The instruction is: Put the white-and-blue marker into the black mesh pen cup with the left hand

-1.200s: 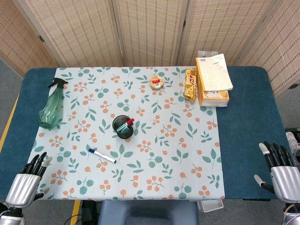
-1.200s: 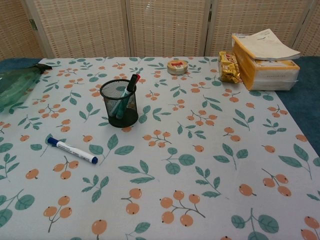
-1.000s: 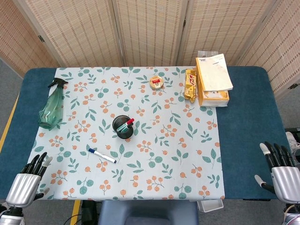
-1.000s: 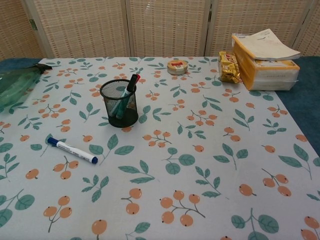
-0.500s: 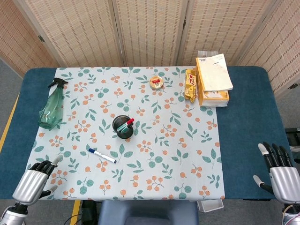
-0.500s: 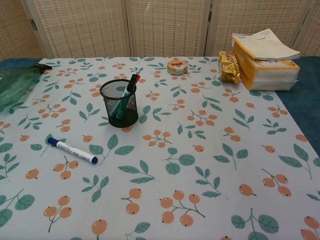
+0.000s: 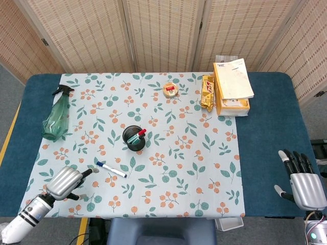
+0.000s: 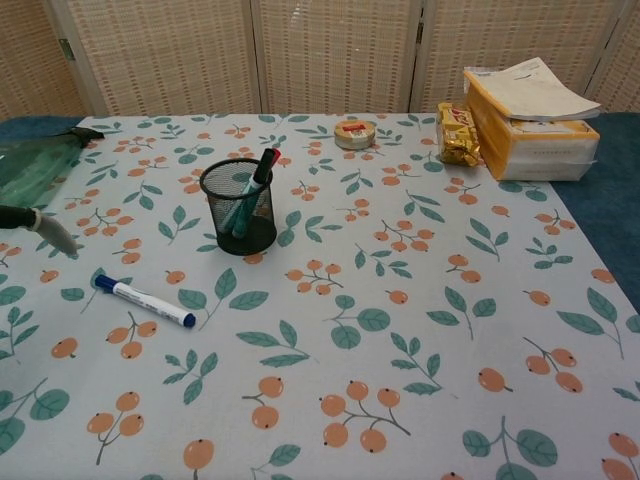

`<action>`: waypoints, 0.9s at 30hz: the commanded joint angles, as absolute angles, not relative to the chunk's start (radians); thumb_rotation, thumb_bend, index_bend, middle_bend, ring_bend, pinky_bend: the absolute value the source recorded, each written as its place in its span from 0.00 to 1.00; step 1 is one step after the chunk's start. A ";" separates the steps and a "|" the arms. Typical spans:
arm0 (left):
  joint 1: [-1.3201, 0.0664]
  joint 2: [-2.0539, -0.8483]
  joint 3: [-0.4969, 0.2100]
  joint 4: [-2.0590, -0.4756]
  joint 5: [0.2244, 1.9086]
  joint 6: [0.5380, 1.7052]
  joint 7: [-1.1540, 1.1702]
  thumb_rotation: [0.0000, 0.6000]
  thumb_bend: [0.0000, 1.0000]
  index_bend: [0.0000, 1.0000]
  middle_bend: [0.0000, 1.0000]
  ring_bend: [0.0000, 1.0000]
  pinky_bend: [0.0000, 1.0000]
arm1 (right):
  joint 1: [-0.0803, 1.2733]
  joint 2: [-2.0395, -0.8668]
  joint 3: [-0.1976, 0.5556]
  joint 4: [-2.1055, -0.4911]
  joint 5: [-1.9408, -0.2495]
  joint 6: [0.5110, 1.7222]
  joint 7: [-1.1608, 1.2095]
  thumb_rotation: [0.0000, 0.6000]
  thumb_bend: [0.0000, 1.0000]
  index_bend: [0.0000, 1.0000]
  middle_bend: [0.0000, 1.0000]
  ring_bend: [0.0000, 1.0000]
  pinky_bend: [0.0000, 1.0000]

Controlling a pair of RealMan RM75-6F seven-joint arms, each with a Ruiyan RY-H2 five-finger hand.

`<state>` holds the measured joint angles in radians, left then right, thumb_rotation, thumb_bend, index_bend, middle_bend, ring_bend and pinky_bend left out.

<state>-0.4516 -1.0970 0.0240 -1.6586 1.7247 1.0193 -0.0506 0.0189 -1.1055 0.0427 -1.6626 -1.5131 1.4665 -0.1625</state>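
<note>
The white-and-blue marker (image 7: 111,170) (image 8: 145,301) lies flat on the floral cloth, in front and to the left of the black mesh pen cup (image 7: 134,138) (image 8: 238,207). The cup stands upright with a red-capped and a green pen in it. My left hand (image 7: 67,181) hovers over the cloth's front left, left of the marker and apart from it, holding nothing; its fingertips (image 8: 40,226) just enter the chest view at the left edge. My right hand (image 7: 301,181) is at the front right over the blue table, fingers spread, empty.
A green spray bottle (image 7: 56,115) lies at the left. A tape roll (image 7: 170,90), a snack packet (image 7: 207,93) and a stack of books (image 7: 233,87) sit at the back right. A woven screen stands behind the table (image 7: 271,127).
My left hand has moved from the front left corner inward and right, toward the marker, and now shows at the chest view's left edge. The right hand has shifted only slightly. The marker has not moved.
</note>
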 commanded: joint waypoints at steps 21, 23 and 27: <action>-0.666 -1.289 -0.027 -1.498 1.626 0.874 -0.111 1.00 0.38 0.49 1.00 1.00 1.00 | 0.042 -1.089 0.042 -1.649 -1.492 1.442 -0.131 1.00 0.18 0.02 0.04 0.04 0.00; -0.666 -1.301 -0.022 -1.483 1.627 0.883 -0.118 1.00 0.38 0.49 1.00 1.00 1.00 | 0.042 -1.088 0.039 -1.650 -1.496 1.443 -0.129 1.00 0.18 0.02 0.04 0.04 0.00; -0.667 -1.332 -0.010 -1.435 1.626 0.895 -0.132 1.00 0.38 0.48 1.00 1.00 1.00 | 0.039 -1.085 0.033 -1.650 -1.508 1.451 -0.123 1.00 0.18 0.02 0.04 0.04 0.00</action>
<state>-0.6667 -1.3192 -0.0159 -1.4526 1.6264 0.8890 -0.1246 0.0398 -1.0859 0.0340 -1.6501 -1.5072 1.4500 -0.1235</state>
